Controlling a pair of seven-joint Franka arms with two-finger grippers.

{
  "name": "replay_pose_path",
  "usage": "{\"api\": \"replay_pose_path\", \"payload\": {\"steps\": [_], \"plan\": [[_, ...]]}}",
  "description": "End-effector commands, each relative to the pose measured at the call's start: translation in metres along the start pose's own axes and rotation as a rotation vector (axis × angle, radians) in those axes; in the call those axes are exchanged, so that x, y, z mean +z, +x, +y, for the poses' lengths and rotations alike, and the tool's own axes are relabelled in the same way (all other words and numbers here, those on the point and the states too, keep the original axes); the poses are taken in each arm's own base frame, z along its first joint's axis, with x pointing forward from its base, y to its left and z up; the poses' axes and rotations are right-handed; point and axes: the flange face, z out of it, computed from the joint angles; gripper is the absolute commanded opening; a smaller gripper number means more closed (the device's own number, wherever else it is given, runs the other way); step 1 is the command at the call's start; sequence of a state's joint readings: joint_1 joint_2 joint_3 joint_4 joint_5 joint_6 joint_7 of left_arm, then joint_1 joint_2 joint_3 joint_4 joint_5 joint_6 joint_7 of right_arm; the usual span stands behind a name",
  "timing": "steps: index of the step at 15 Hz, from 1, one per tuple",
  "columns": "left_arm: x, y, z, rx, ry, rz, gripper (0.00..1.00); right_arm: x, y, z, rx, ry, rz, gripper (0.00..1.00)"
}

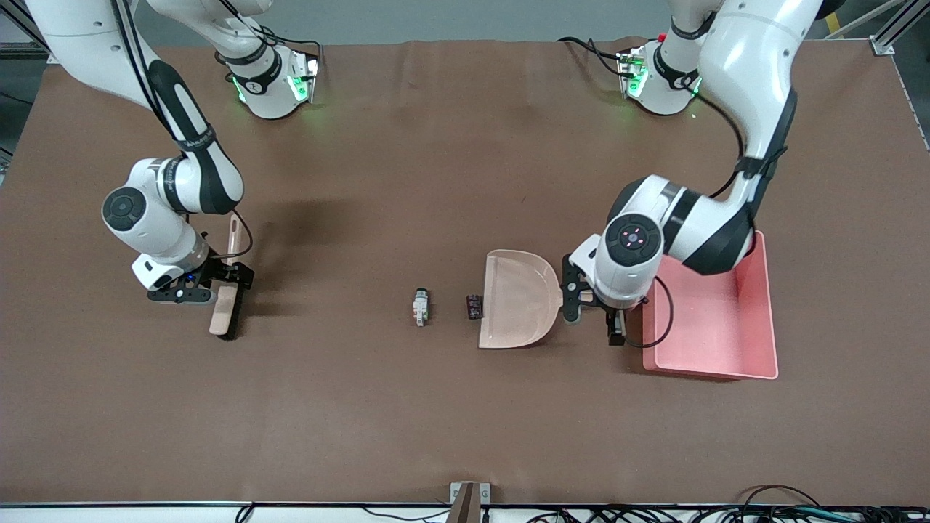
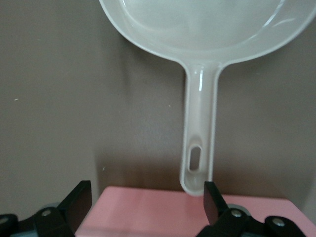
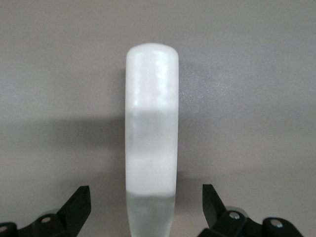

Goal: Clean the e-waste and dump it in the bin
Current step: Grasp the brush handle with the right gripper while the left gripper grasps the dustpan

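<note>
Two bits of e-waste lie mid-table: a white-grey part [image 1: 421,306] and a dark block [image 1: 474,306] at the mouth of the beige dustpan [image 1: 517,298]. The pink bin [image 1: 755,363] stands beside the dustpan, toward the left arm's end. My left gripper [image 1: 593,314] hangs open between dustpan and bin. In the left wrist view the left gripper [image 2: 146,202] is well above the table beside the bin, and the dustpan handle [image 2: 200,143] ends by one finger [image 2: 213,200]. My right gripper [image 1: 218,283] is open, straddling a brush handle [image 3: 150,138] without touching it.
The beige brush [image 1: 221,316] with black bristles lies toward the right arm's end of the table. A small bracket [image 1: 468,497] sits at the table edge nearest the front camera. Brown cloth covers the table.
</note>
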State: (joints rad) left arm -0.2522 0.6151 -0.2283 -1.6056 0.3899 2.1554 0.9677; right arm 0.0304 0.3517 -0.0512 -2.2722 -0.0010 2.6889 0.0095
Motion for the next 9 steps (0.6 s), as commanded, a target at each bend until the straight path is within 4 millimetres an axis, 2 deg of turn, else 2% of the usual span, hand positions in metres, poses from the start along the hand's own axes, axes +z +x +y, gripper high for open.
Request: {"api": "replay_pose_path", "payload": {"steps": [1,3,7,9], "plan": [[0.025,0.013,0.011,-0.003,0.016,-0.032,1.0,-0.003,-0.001,0.0,0.02,0.007,-0.001,0.93],[0.027,0.015,0.021,0.011,-0.002,-0.04,1.0,-0.003,-0.002,0.0,0.021,0.007,-0.021,0.85],[0.02,0.02,0.021,0.025,0.004,-0.028,1.0,-0.002,-0.003,0.0,0.021,0.007,-0.051,0.52],[0.016,0.018,0.019,0.031,0.01,-0.027,1.0,-0.006,0.0,0.002,0.017,0.007,-0.045,0.39]]}}
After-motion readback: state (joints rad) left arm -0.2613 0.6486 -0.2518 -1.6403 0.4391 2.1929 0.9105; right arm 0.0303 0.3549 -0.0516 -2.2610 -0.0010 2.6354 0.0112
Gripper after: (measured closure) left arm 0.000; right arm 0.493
